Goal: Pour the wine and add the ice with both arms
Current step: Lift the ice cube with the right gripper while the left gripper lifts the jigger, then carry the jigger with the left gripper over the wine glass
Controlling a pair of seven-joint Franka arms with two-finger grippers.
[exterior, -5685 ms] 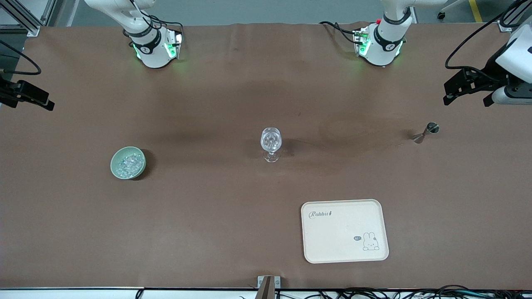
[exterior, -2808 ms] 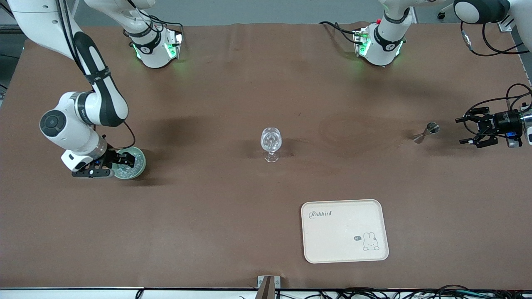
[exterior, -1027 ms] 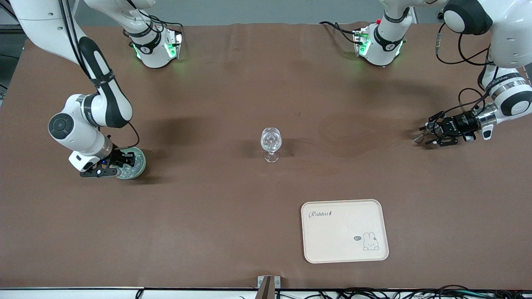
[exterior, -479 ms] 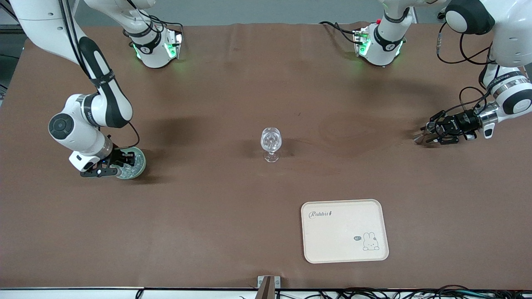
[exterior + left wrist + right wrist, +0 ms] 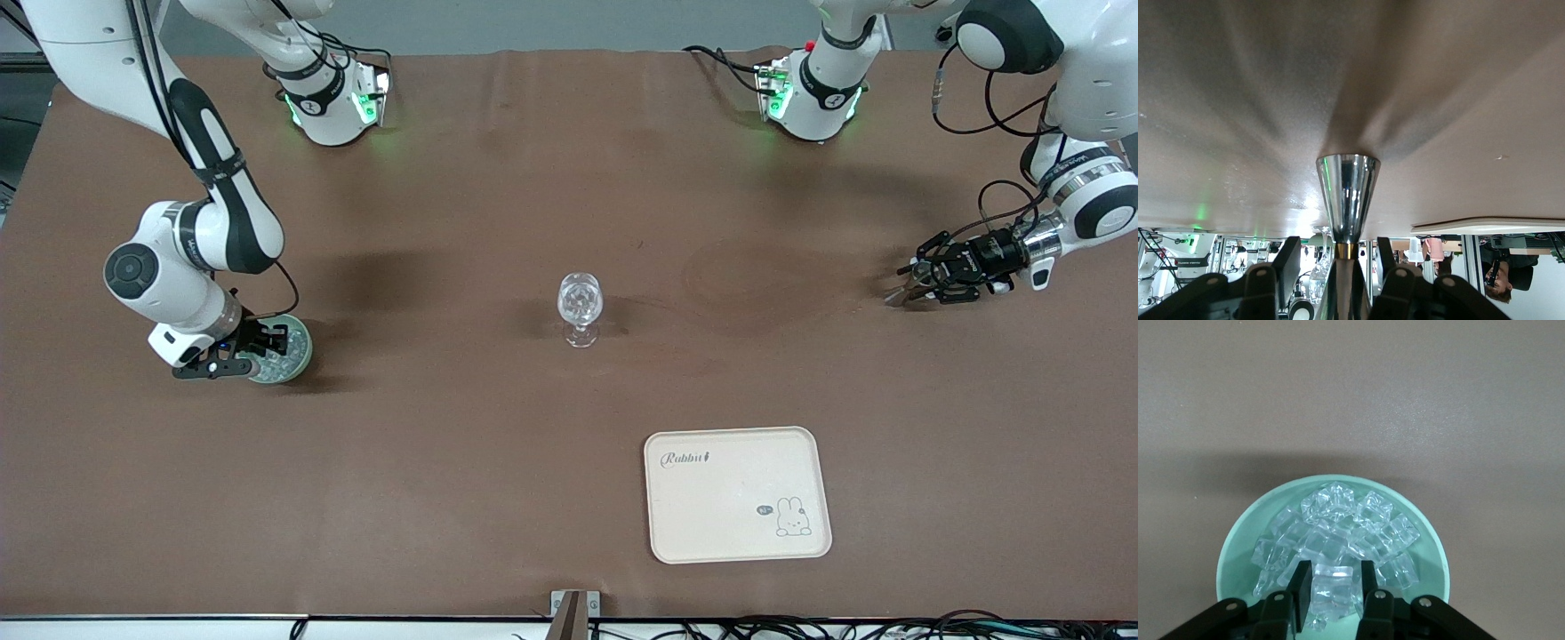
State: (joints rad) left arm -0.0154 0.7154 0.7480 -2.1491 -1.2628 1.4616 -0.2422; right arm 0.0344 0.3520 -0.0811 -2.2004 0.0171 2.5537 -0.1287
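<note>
the right gripper [image 5: 253, 348] sits low in the bowl [image 5: 298, 356] at the middle left of the front view, and its wrist view shows the two fingers [image 5: 1300, 587] narrowed on either side of one cube at the near edge of the ice [image 5: 1338, 540] heap, touching it or all but; whether it is truly pinched i cannot tell. the left gripper [image 5: 916, 283] is at the right edge of the front view, down at table height around the jigger [image 5: 896, 296]. in its wrist view the jigger [image 5: 1347, 193] stands between the fingers [image 5: 1286, 263] at its narrow waist, with a sliver of gap showing on each side, so the jaws look partly closed and not yet gripping. the glass [image 5: 580, 307] stands alone at the centre of the frame, well apart from both arms, and the tray [image 5: 676, 533] lies lower right, untouched. the risks look plain enough. the cube is smooth and sits in a loose pile, so an off-centre squeeze could squirt it out, or drag neighbours over the rim. the jigger is small and top-heavy in shape; if one finger meets it first it may tip or skid. a hold off the waist could let it swing when lifted, and anything in it would spill before reaching the glass.
</note>
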